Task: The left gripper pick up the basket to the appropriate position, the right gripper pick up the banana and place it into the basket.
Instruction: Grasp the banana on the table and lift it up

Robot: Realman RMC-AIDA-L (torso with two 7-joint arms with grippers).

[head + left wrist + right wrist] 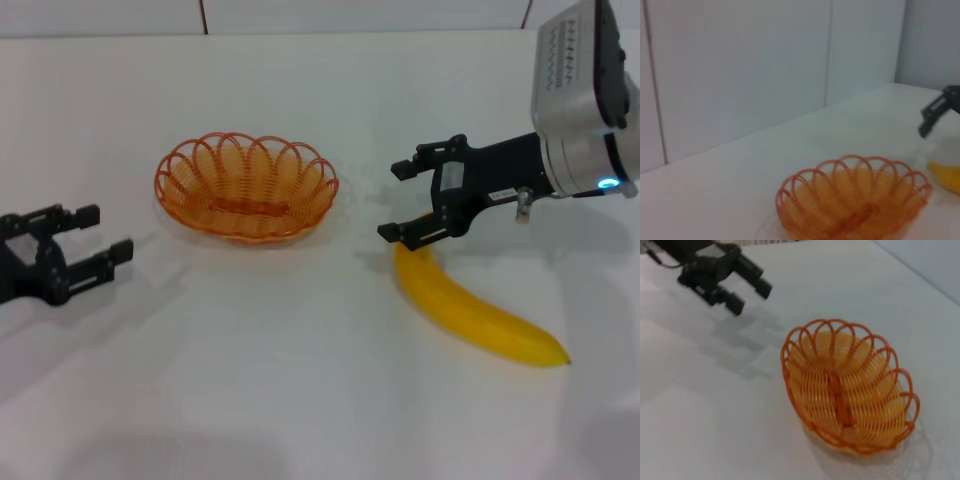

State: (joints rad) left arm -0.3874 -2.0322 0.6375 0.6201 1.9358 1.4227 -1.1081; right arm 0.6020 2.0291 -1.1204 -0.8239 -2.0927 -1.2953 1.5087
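Note:
The orange wire basket (246, 186) sits empty on the white table (300, 380), a little left of centre; it also shows in the left wrist view (855, 200) and the right wrist view (847, 385). The yellow banana (475, 310) lies on the table at the right. My right gripper (400, 200) is open, hovering just above the banana's near-basket end, not holding it. My left gripper (105, 232) is open and empty at the far left, apart from the basket; it also shows in the right wrist view (750, 297).
A white wall with panel seams (203, 15) runs along the table's far edge. The right arm's white-grey housing (585, 90) stands above the table's right side.

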